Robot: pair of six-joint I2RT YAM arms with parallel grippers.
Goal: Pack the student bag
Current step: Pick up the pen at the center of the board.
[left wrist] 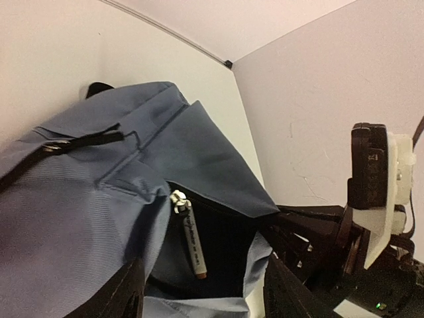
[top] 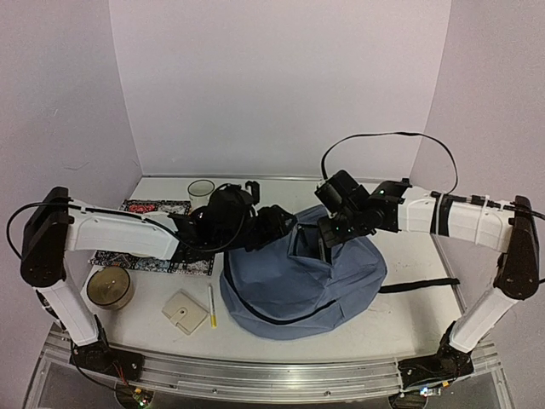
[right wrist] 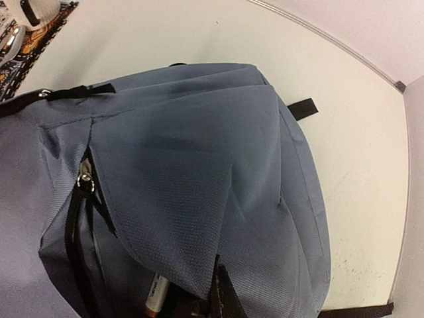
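Observation:
The student bag (top: pixel 298 285), soft blue-grey fabric, lies in the middle of the table with its front pocket held open. My right gripper (top: pixel 326 239) is shut on the edge of the pocket flap (right wrist: pixel 199 199) and lifts it; one dark finger (right wrist: pixel 226 298) shows under the fabric. My left gripper (top: pixel 277 226) is open and empty at the pocket's left side, its fingers (left wrist: pixel 122 295) spread wide around the opening. A white marker with a brown end (left wrist: pixel 191 238) lies inside the dark pocket. It also shows in the right wrist view (right wrist: pixel 156 299).
A white cup (top: pixel 201 192) stands at the back left by a patterned mat (top: pixel 149 256). A round tan tin (top: pixel 109 287), a beige square case (top: pixel 186 311) and a white marker with a yellow end (top: pixel 211 305) lie front left. A black strap (top: pixel 417 285) trails right of the bag.

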